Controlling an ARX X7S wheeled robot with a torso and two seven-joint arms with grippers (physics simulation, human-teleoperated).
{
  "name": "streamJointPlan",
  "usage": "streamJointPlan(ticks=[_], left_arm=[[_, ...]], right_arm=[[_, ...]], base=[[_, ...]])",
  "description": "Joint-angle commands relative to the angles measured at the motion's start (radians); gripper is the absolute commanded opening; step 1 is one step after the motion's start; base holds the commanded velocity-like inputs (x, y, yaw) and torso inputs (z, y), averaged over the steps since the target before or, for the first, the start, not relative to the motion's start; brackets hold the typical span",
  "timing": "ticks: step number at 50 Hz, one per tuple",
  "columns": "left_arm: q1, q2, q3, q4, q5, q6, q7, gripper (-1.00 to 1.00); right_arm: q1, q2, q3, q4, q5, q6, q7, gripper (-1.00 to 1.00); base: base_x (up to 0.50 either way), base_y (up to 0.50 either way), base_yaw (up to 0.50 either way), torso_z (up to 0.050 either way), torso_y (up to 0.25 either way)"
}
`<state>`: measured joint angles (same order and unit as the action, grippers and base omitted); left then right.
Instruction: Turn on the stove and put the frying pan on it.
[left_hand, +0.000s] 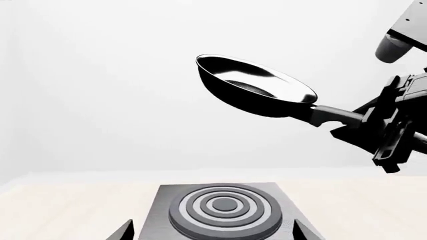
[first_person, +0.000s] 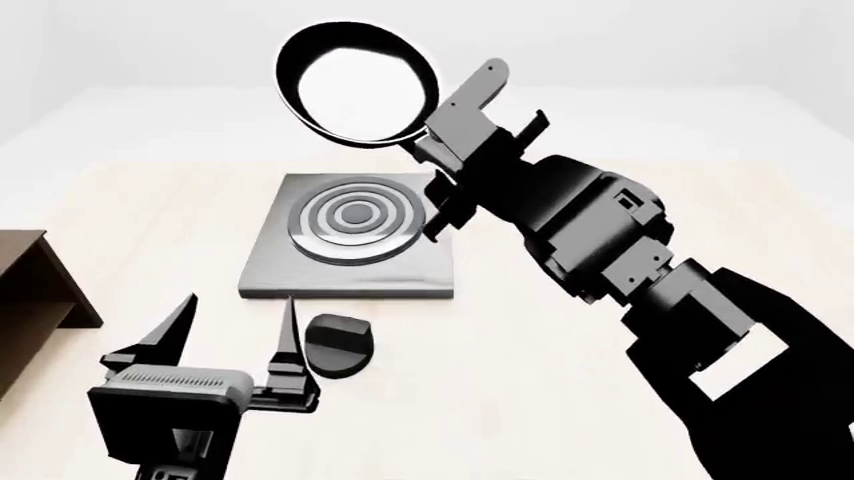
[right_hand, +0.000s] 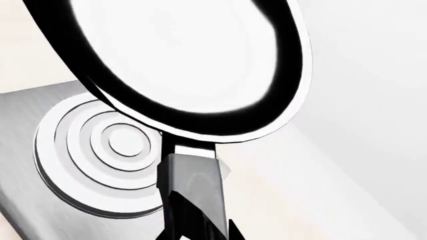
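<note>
The black frying pan (first_person: 358, 85) hangs tilted in the air above the far edge of the stove (first_person: 350, 232), a grey slab with concentric burner rings. My right gripper (first_person: 447, 160) is shut on the pan's long handle (right_hand: 190, 185). In the left wrist view the frying pan (left_hand: 257, 85) floats well above the stove (left_hand: 223, 207). In the right wrist view the glossy frying pan (right_hand: 180, 55) covers part of the stove (right_hand: 100, 150). My left gripper (first_person: 230, 335) stands open and holds nothing, in front of the stove near a round black knob (first_person: 340, 345).
A dark brown wooden shelf (first_person: 27, 285) stands at the left edge of the pale tabletop (first_person: 561, 400). My right arm (first_person: 641, 270) stretches diagonally over the table's right half.
</note>
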<state>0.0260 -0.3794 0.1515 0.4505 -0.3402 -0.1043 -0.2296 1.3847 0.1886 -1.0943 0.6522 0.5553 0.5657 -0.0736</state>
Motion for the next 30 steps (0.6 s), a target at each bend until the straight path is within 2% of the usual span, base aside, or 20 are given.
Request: streamJointPlan(ticks=[1, 21, 30], left_arm=[[0.008, -0.006, 0.004, 0.004, -0.007, 0.018, 0.011, 1.0], [0.012, -0.015, 0.01, 0.014, -0.004, 0.023, 0.009, 1.0], [0.012, -0.01, 0.008, 0.011, -0.014, 0.016, 0.0, 1.0]], right_arm=[[0.035, -0.044, 0.018, 0.025, -0.083, -0.028, 0.008, -1.0], [0.042, -0.048, 0.011, 0.01, -0.086, -0.023, 0.014, -1.0], [0.042, -0.059, 0.008, 0.013, -0.086, -0.023, 0.015, -1.0]], base=[[0.0, 0.0, 0.0, 0.0, -0.217], [0.0, 0.0, 0.0, 0.002, -0.25], [0.0, 0.0, 0.0, 0.0, -0.003]])
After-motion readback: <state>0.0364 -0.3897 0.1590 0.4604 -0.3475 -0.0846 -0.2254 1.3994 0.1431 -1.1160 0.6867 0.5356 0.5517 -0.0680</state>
